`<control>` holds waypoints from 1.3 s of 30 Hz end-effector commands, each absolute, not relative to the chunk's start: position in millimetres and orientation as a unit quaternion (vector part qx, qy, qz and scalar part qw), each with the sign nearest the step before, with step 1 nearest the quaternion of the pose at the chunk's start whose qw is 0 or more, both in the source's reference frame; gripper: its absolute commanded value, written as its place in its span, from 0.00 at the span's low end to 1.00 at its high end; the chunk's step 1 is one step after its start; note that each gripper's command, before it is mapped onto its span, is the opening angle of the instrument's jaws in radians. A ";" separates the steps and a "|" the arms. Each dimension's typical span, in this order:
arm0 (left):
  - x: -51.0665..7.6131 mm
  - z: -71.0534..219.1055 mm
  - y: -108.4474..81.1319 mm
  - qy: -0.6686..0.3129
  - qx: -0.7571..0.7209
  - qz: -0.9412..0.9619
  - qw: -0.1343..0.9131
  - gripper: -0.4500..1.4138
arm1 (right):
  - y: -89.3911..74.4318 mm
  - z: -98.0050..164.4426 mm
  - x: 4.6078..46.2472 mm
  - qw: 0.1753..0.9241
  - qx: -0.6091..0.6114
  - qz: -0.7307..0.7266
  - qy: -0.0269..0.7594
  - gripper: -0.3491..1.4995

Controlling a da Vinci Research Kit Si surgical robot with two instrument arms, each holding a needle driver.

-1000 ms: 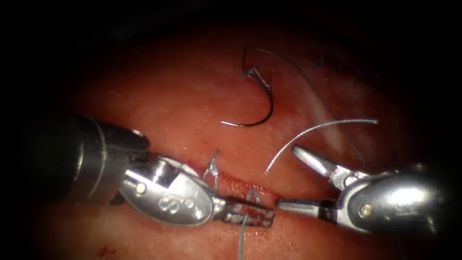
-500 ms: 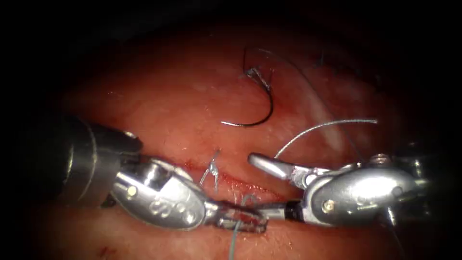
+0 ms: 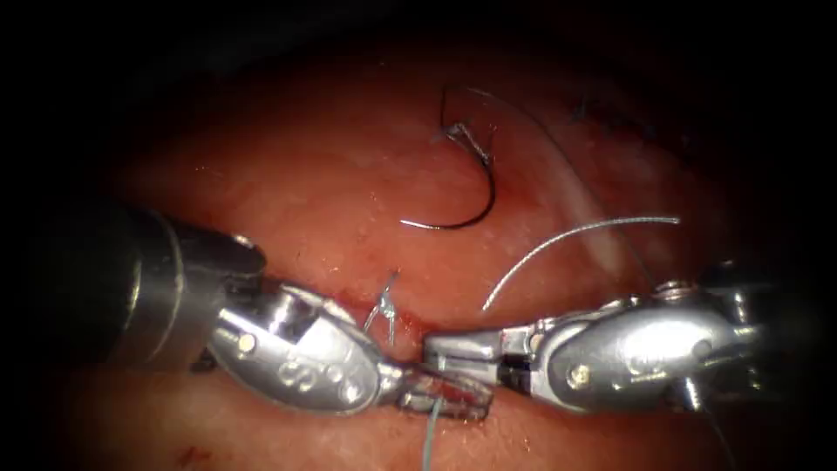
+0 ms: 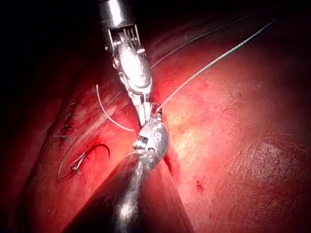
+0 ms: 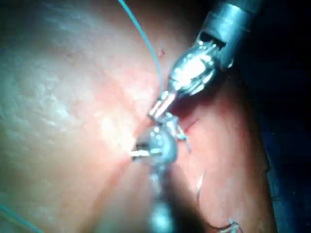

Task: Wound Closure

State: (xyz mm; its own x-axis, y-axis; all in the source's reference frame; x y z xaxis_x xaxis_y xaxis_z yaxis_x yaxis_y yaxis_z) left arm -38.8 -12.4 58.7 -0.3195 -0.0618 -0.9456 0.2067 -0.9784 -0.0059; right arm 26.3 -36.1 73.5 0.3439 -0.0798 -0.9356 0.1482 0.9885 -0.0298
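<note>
Both tools meet tip to tip over the cut (image 3: 453, 336) in the tissue (image 3: 288, 201). The left tool (image 3: 449, 397) has its jaws closed on the thread (image 3: 430, 436) just beside a stitch; from the jaws the strand runs down and away toward the near edge. The right tool (image 3: 458, 347) lies with its jaws drawn together, touching the left tool's tip from above; whether thread sits between them cannot be told. One second ago these jaws stood wide apart and farther to the right; they have since closed and come in to the left tool.

The needle (image 3: 466, 187) lies free on the tissue, well beyond both tips on the far side of the cut, held by neither tool and not in the tissue. Its point faces left, and its thread trails from the upper end. A loose, pale end of thread (image 3: 567, 240) arches just above the right tool. A short knotted tail (image 3: 385, 305) stands up from the cut next to the left tool's wrist.

Handling, as judged: the thread is light, limp and slippery, and likely to fray if crushed, so it is best held flat across the jaws close to the knot. The needle is stiff, thin and apt to spin; a hold roughly two thirds back from the point along its curve should steady it. The tissue is soft and tears under pull.
</note>
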 end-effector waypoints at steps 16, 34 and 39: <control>-38.3 55.3 -14.6 0.050 0.565 -0.824 0.018 0.85 | -36.4 81.2 26.2 0.839 0.164 0.177 0.487 0.00; -38.6 52.2 -14.8 -0.013 0.574 -0.818 0.039 0.73 | -37.2 83.8 26.2 0.828 0.228 0.246 0.450 0.00; -38.6 51.7 -15.3 -0.040 0.579 -0.812 0.061 0.57 | -37.1 84.0 26.2 0.827 0.228 0.249 0.449 0.00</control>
State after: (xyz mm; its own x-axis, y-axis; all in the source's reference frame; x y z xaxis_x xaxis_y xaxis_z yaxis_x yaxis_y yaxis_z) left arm -37.9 -15.4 51.0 -0.3202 -0.1541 -0.9347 0.0529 -0.9881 0.1447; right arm 25.5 -36.9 83.6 0.4736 0.6173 -0.6282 -0.2077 0.7714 0.6015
